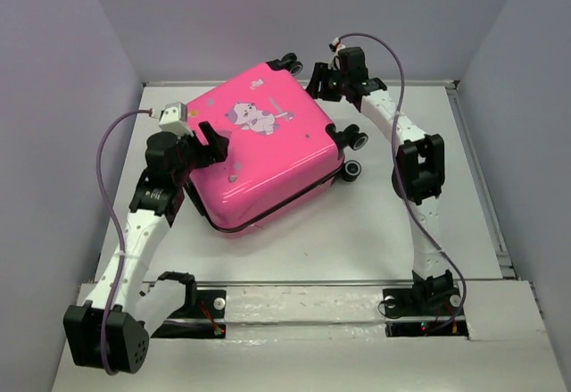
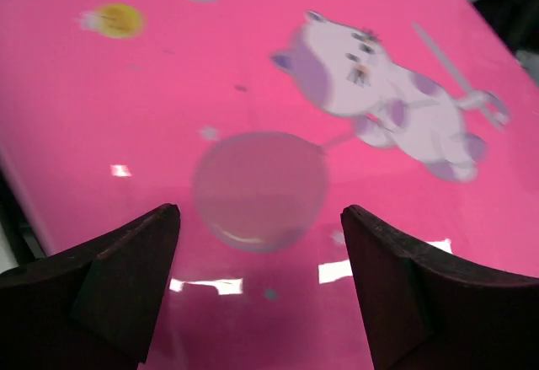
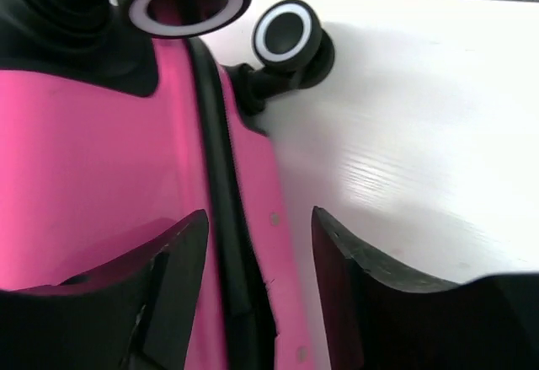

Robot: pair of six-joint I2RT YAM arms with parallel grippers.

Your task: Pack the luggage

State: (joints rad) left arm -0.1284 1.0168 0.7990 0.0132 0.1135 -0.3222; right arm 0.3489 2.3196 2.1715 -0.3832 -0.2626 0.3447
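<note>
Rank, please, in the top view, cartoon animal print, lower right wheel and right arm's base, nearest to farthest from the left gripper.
1. Cartoon animal print, on the luggage by the left gripper.
2. Lower right wheel, luggage's right corner.
3. Right arm's base, near edge.

Luggage (image 1: pixel 268 155) lies flat, lid shut, across centre-left of table (image 1: pixel 384 222). Bare table free to right of shell and along near side. Wheels (image 1: pixel 354 137) jut from right end, obstructing low pass there. Left gripper (image 1: pixel 211 142) occupies left lid edge, jaws apart. Right gripper (image 1: pixel 328 78) occupies far corner, jaws apart astride zipper trim (image 3: pixel 221 218). Side walls (image 1: pixel 62 97) bound table.
</note>
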